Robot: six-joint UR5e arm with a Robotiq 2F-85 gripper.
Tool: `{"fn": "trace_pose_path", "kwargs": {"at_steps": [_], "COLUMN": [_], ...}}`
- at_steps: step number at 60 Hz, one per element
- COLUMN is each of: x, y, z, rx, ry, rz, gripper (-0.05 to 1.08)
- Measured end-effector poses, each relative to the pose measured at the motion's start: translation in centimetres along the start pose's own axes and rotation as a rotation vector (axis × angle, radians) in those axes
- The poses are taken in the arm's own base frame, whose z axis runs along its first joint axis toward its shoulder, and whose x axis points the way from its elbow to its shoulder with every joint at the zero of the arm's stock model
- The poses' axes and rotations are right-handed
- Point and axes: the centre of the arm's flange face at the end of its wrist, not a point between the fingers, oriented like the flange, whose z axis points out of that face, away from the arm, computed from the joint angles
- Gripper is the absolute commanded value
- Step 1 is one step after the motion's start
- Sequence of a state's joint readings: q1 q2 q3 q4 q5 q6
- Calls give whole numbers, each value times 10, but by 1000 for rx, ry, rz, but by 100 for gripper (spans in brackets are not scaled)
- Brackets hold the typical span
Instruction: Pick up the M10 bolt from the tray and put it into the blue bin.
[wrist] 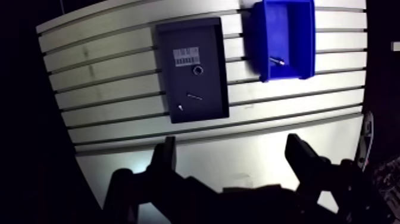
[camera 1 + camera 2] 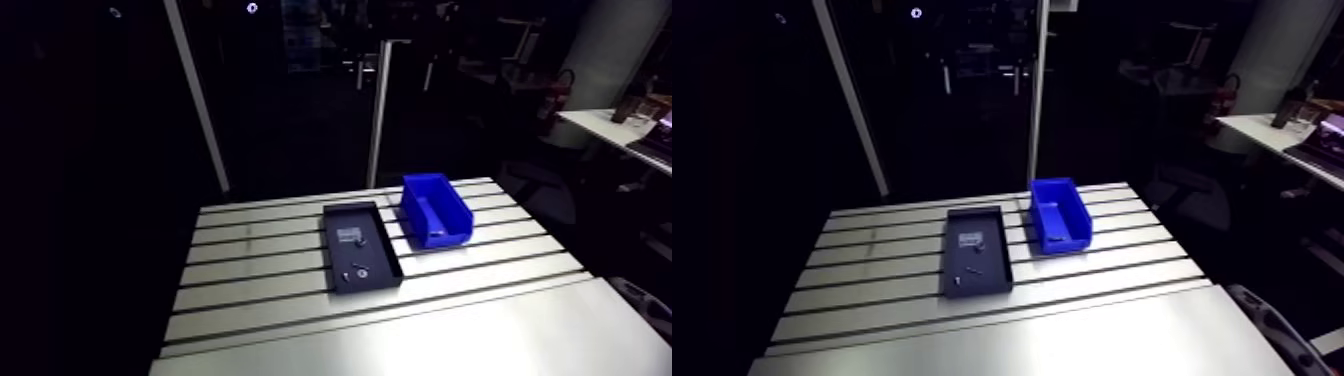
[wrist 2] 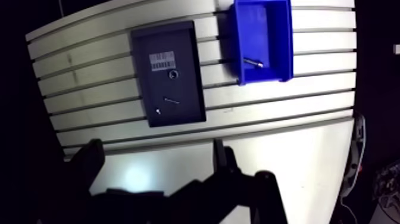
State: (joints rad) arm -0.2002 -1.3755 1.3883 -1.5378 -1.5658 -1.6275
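Note:
A bolt (image 1: 275, 60) lies inside the blue bin (image 1: 300, 36), near its open front end. The black tray (image 1: 217, 65) stands beside the bin on the slotted table. It holds a white label (image 1: 186, 56), a small ring-shaped part (image 1: 197, 70), a thin screw (image 1: 193, 96) and a tiny screw (image 1: 180, 108). My gripper (image 1: 233, 156) hangs high above the table's near edge, well short of the tray. It is open, with nothing between its dark fingers (image 1: 165, 156). In the arm view the tray (image 2: 378, 245) and bin (image 2: 452, 210) show, but the gripper does not.
The slotted aluminium table (image 2: 260, 270) runs wide to the tray's far side from the bin, and a smooth plate (image 2: 450, 340) forms its near part. The table edge drops off just past the bin (image 2: 1057, 215).

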Motion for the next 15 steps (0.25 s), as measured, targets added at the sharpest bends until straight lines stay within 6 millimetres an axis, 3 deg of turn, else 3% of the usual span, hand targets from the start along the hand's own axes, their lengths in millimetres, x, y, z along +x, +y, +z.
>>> {"fn": "trace_pose_path", "kwargs": {"at_steps": [15], "x": [-3], "y": [0], "z": [0], "rx": [0], "ry": [-1], "rz": [-2], "gripper": [0]}}
